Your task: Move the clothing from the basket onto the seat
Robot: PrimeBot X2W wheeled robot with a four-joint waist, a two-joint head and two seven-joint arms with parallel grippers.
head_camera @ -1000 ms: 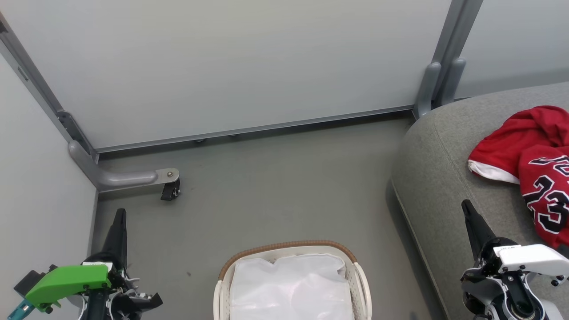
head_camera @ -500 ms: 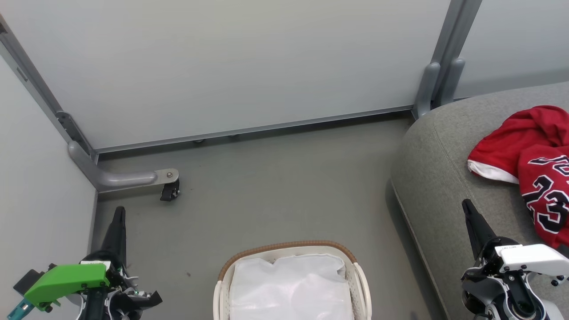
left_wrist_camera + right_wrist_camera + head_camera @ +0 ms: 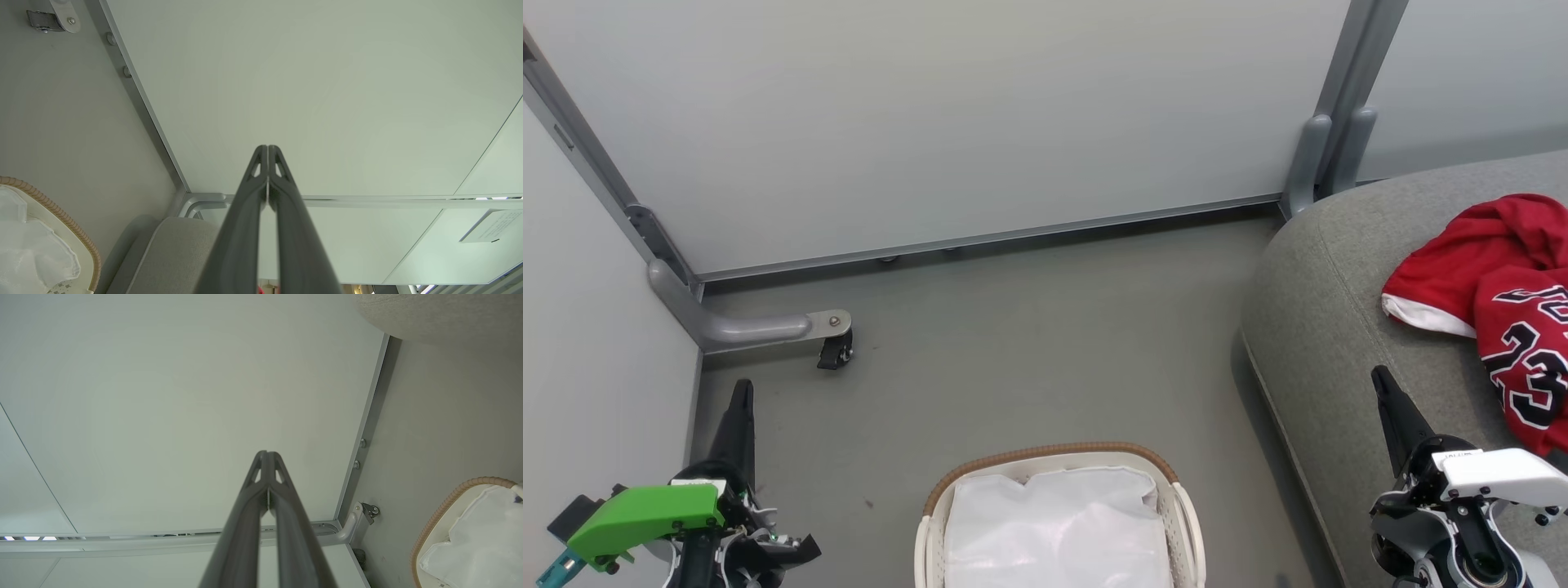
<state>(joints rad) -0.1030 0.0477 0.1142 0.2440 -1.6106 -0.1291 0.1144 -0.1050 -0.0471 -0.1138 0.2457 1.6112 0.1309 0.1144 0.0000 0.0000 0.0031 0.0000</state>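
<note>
**Head view.** My left gripper [image 3: 742,400] stands at lower left and my right gripper [image 3: 1382,384] at lower right. Each has its two fingers pressed together along their length and has hold of nothing.

The floor [image 3: 1029,343] is smooth grey-green with a few dark specks. Pale wall panels [image 3: 947,114] close it in ahead and on my left. They are set in a grey metal frame [image 3: 988,238], and a bent foot of the frame ends in a black caster [image 3: 833,351].

The basket [image 3: 1045,452] sits on the floor at bottom centre, between my grippers, with the white liner [image 3: 1054,523] inside.

The grey seat [image 3: 1331,327] takes up the right side, its rounded edge near the basket but apart from it. The clothing [image 3: 1494,278] lies crumpled on the seat, the number 23 facing up, near my right gripper.
</note>
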